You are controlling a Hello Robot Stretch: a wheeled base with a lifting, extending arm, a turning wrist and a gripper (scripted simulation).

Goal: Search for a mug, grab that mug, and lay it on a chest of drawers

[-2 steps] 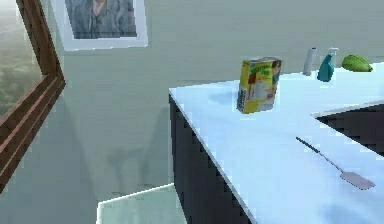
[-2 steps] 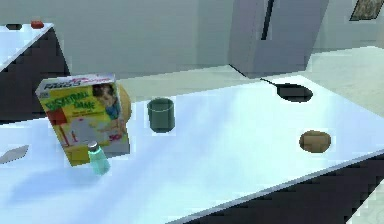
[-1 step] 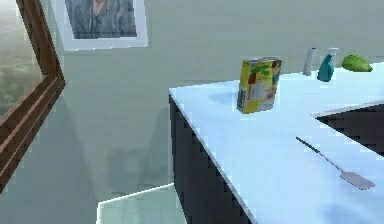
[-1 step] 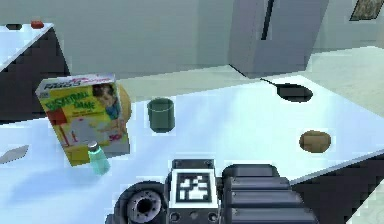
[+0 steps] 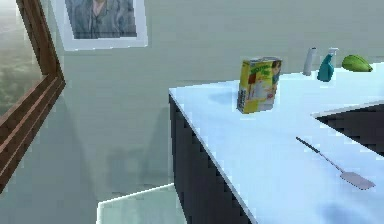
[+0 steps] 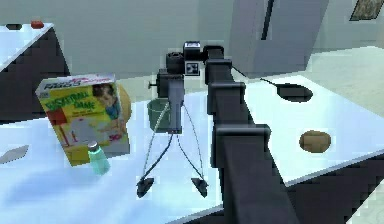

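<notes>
On the white counter (image 6: 340,110), mid-frame, a small grey-green cup (image 6: 158,113) shows right at the gripper (image 6: 172,184), just up from its thin fingertips (image 6: 146,184) and right of the cereal box (image 6: 85,115); whether it's gripped, I can't tell.

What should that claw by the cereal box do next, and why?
Probably ease the claw toward the grey-green cup standing on the white counter beside the cereal box: it looks like the mug sought, and I cannot tell whether the claw holds anything.
</notes>
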